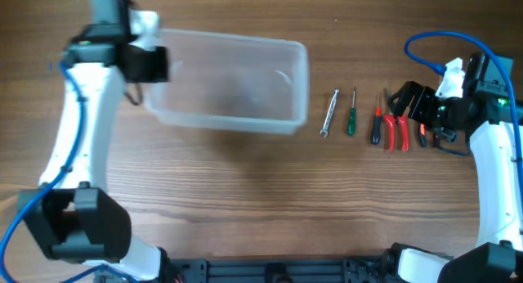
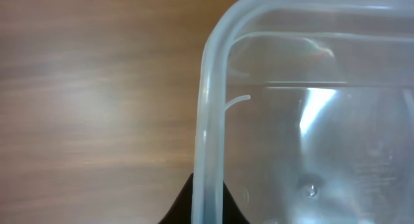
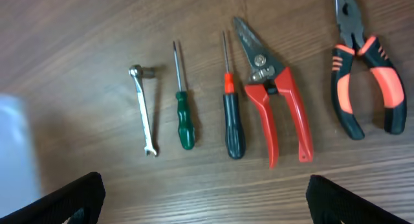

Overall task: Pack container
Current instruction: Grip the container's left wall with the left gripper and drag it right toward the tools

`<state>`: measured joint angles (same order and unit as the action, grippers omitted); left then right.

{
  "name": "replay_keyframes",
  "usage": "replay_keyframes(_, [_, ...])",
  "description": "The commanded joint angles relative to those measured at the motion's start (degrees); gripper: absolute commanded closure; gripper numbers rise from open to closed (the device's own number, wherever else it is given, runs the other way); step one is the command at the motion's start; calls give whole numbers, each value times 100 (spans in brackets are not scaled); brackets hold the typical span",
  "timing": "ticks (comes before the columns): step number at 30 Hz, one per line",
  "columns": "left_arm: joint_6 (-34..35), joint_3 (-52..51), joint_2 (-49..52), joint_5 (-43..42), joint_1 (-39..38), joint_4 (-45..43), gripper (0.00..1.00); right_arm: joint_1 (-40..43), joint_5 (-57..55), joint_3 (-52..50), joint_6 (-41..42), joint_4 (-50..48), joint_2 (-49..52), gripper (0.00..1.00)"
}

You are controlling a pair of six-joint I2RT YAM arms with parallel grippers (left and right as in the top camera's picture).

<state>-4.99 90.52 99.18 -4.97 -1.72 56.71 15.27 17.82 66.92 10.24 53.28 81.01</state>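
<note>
The clear plastic container [image 1: 299, 78] is held up above the wooden table, left of centre. My left gripper [image 1: 151, 66] is at its left end, shut on the rim. In the left wrist view the rim [image 2: 208, 120] runs between the dark fingers [image 2: 208, 214]. My right gripper [image 1: 413, 103] is open and empty, hovering over the right end of a row of hand tools. In the right wrist view its fingers [image 3: 204, 198] are spread wide, nearer the camera than the tools. The container looks empty.
Right of the container lies a row of tools: a small wrench [image 3: 145, 111], a green screwdriver [image 3: 183, 104], a black-handled screwdriver [image 3: 231, 114], red-handled cutters [image 3: 275, 101] and orange-black pliers [image 3: 362, 75]. The container's edge [image 3: 16, 146] shows at the left.
</note>
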Motion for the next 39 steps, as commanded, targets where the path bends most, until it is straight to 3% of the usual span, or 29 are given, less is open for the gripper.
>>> replay_keyframes(1, [767,24,153,713,-826,315,96,13,66,101,35,-81,-11,0])
replay_keyframes(5, [774,-170,214,968,-1250,223,96,13,66,101,26,-68,-11,0])
replay_keyframes(15, [2044,-1681,221,979,-1255,-1322,96,13,66,101,26,-13,-11,0])
replay_keyframes(22, [2347,-2452,223,1513,-1239,-1674,96,13,66,101,24,-11,-11,0])
replay_keyframes(25, [2345,-2693,223,1534,-1180,-1939,91,13,63,101,26,-20,-11,0])
replay_keyframes(30, [2022,-2876,243,1554,-817,-2673,87,13,66,101,28,-35,-11,0])
replay_keyframes(34, [2017,-2876,243,1486,-334,-2804,88,13,63,101,24,-35,-11,0])
replay_keyframes(35, [2013,-2876,243,1484,-256,-2844,93,13,63,101,26,-39,-11,0])
replay_keyframes(39, [568,-2876,243,671,-66,-3036,96,13,63,101,28,-129,-11,0])
